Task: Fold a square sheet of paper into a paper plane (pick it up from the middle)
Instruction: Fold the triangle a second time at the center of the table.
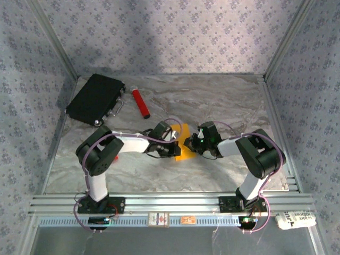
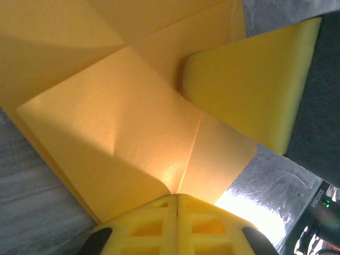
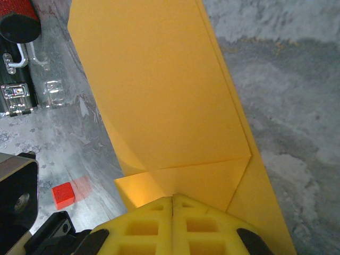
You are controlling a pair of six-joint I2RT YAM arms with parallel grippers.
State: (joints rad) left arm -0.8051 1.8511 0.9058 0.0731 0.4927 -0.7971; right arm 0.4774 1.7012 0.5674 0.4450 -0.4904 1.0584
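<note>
far left on the marble table (image 1: 223,101) there's a black case (image 1: 95,99), and just right of it a red cylinder (image 1: 141,103) lying on its side, both well away from the action. moving right to the middle, the left gripper (image 1: 178,149) reaches in from the left. its yellow fingers (image 2: 143,228) are pressed together with no gap, and the tips sit right against the square sheet of paper (image 1: 185,154). i can't tell if a layer is actually nipped between them.

the paper lies flat on the table between the two grippers, already creased, with folded flaps overlapping. the right gripper (image 1: 195,144) comes in from the right, jaws closed the same way, tips resting on the near end of the sheet in the right wrist view. from the left wrist view, one of its yellow fingers (image 2: 249,90) lies flat on the paper. a small red block (image 3: 62,194) sits on the table near the sheet, not touching it.
</note>
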